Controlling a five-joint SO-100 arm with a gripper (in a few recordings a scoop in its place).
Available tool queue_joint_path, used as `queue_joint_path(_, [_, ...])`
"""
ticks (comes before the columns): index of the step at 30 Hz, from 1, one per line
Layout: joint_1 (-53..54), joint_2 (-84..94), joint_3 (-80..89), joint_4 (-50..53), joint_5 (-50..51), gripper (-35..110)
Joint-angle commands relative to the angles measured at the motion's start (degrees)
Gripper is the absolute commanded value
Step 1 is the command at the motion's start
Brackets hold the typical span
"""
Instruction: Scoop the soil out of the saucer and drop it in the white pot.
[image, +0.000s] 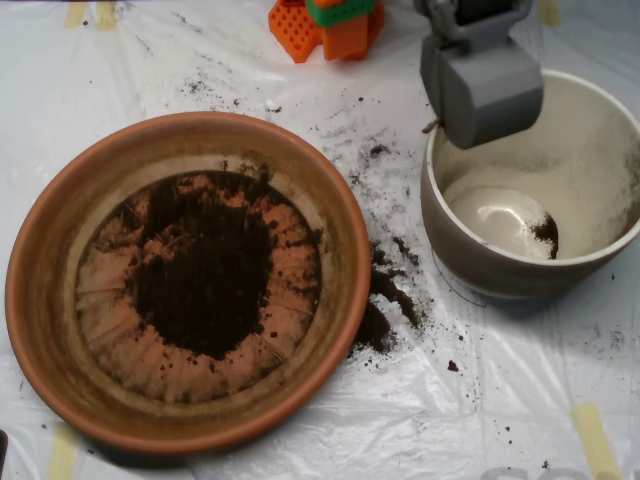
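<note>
Overhanging the white pot (600, 265) rim: gripper (482, 90)

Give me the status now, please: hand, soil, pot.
Hand over white pot rim. Most soil in saucer; small clump in pot. Spilled soil between them.

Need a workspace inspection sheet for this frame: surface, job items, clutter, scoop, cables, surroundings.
Surface: white plastic sheet with tape strips, dusted with crumbs.
Saucer: left of centre, upright.
Soil: dark heap in the saucer's middle, ridged base showing around it.
White pot: at right, upright, a small clump of soil on its floor.
Clutter: spilled soil on the sheet between saucer and pot, scattered specks toward the top.
Scoop: none seen; grey gripper over the pot's upper left rim.
Cables: nothing seen.
Surroundings: orange and green plastic part at the top edge.
</note>
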Motion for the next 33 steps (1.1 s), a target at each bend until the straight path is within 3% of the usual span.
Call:
queue_joint_path(1, [-3.7,0.2,-4.4,0.8,1.1,-1])
queue_joint_path(21, [-5.8,-1.6,1.1,-1.4,1.4,-1])
queue_joint_path(33, [-8.4,-2.7,-5.9,3.5,1.7,-1])
